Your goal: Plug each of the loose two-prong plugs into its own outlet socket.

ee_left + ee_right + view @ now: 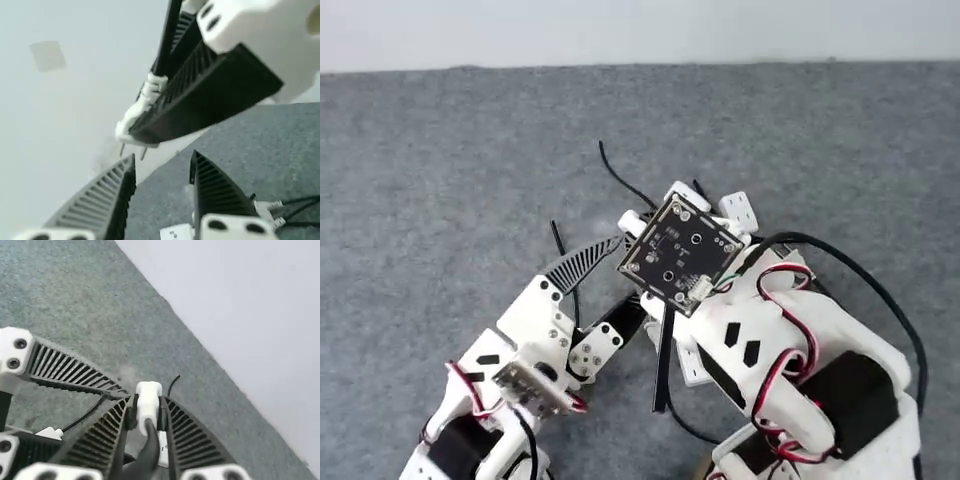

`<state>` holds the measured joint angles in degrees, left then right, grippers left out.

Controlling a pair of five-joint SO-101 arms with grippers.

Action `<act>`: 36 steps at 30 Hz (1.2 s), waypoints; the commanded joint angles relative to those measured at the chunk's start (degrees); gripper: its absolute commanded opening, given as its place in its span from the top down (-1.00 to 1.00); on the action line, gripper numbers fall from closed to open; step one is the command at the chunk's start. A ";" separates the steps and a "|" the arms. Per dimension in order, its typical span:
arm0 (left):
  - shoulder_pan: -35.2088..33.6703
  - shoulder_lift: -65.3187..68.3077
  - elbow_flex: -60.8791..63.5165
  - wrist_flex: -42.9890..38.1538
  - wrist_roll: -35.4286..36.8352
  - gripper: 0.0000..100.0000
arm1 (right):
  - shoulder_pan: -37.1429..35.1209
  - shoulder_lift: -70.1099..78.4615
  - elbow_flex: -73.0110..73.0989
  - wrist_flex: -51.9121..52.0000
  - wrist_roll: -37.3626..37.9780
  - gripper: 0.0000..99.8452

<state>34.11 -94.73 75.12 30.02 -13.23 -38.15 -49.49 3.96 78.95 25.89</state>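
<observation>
Right gripper [148, 407] clenched on the white two-prong plug [148, 395], black cord [147, 450] trailing back through its grip.
Two thin metal prongs [144, 153] jut past its tips, aimed at the left gripper [162, 156], which stands partly open just beyond them, holding nothing, over grey mat [60, 290].

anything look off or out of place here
The two-prong plug is clamped in the right gripper with its prongs bare, slanting toward the open left gripper close by rather than into a socket. Its black cord trails loose by the right arm. Nothing looks damaged or spilled.
</observation>
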 commanded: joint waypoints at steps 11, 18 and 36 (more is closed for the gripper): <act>-16.70 0.09 4.97 -7.30 3.96 0.66 | 0.66 -0.57 -2.29 10.42 2.55 0.98; -24.09 0.09 13.05 -14.77 6.33 0.66 | 0.66 -0.13 7.82 11.38 4.84 0.98; -27.08 0.18 18.95 -20.75 6.59 0.66 | 0.66 -0.66 40.35 0.57 13.80 0.98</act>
<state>7.30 -94.29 94.46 10.95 -7.16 -38.07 -49.41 43.96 79.21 34.77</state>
